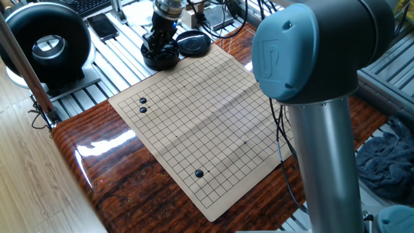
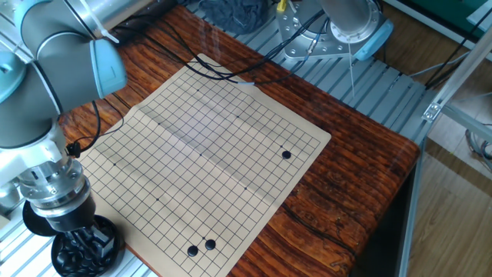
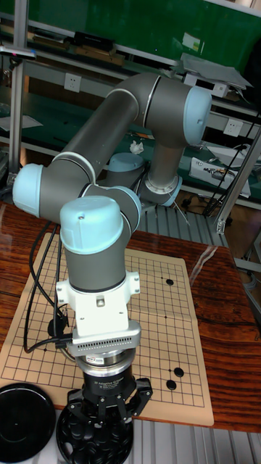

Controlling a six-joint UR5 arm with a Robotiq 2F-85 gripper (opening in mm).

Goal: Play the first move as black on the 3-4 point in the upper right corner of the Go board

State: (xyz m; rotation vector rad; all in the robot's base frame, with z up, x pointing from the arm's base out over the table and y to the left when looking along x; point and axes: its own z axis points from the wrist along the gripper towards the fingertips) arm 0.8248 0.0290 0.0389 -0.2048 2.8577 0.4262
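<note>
Glossy wooden table (image 1: 103,175); green wall (image 3: 130,22)

Embossed logo on the blue joint cap (image 1: 284,55) of the arm, shape like "UR" but not clearly legible. White print on the black tool flange (image 3: 109,382), too small to read. No other readable text.

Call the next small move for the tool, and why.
Probably close on one stone and lift straight up. The tool sits down inside the round black stone bowl, beside its black lid; whether it grips anything is hidden. The tan gridded Go board already carries three black stones.
</note>
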